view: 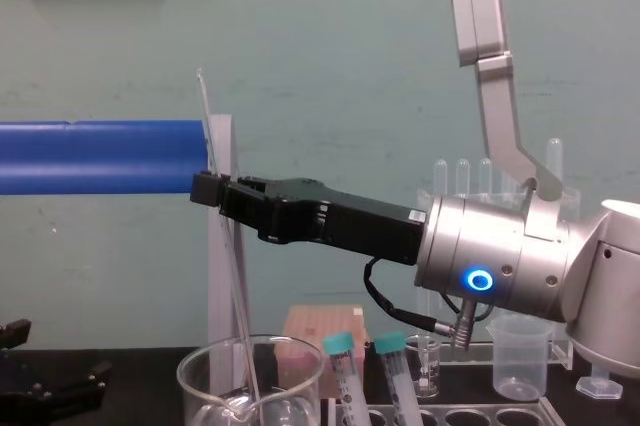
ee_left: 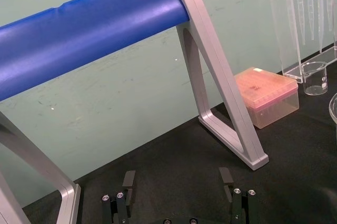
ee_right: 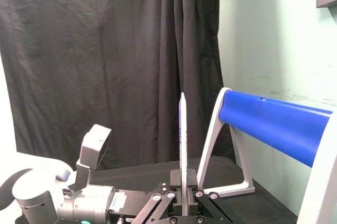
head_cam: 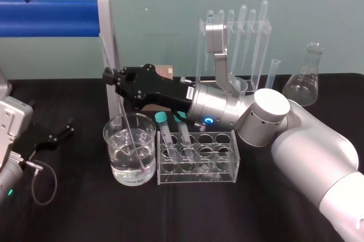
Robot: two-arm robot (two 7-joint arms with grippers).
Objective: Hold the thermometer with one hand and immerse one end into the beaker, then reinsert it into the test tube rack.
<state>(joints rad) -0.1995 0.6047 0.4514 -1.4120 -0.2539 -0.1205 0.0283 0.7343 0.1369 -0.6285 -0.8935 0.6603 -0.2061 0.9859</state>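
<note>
Near left edge of black table (head_cam: 79,208): left gripper (head_cam: 54,134), idle, low over the cloth, jaws apart, nothing between.

Along back edge behind it: blue bar (head_cam: 48,17) on silver frame (head_cam: 111,20), with the frame upright right behind the work spot.

Left of centre of table: beaker (head_cam: 109,154), wide clear glass with a spout, part-filled with clear water.

Standing in it: thermometer (head_cam: 131,134), a long thin clear rod with faint dark marks. Tilted, top leaning left across the frame upright, lower end below the water line near the beaker floor.

Above beaker: right gripper (head_cam: 108,77), reaching in from the right, jaws clamped on thermometer partway up. Long stretch of rod sticking out above the grip. Blue ring lit on the silver wrist.

Just beside beaker on its right: test tube rack (head_cam: 196,162), clear, rows of round holes. Two teal-capped tubes (head_cam: 162,118) slanted in its left end, directly under the right wrist.

Behind beaker and rack: pink box (view: 320,326).

At back edge, right of centre: pipette stand (head_cam: 239,32), small plastic beaker (view: 518,351) near it.

Toward back right corner: flask (head_cam: 302,80), clear glass.
</note>
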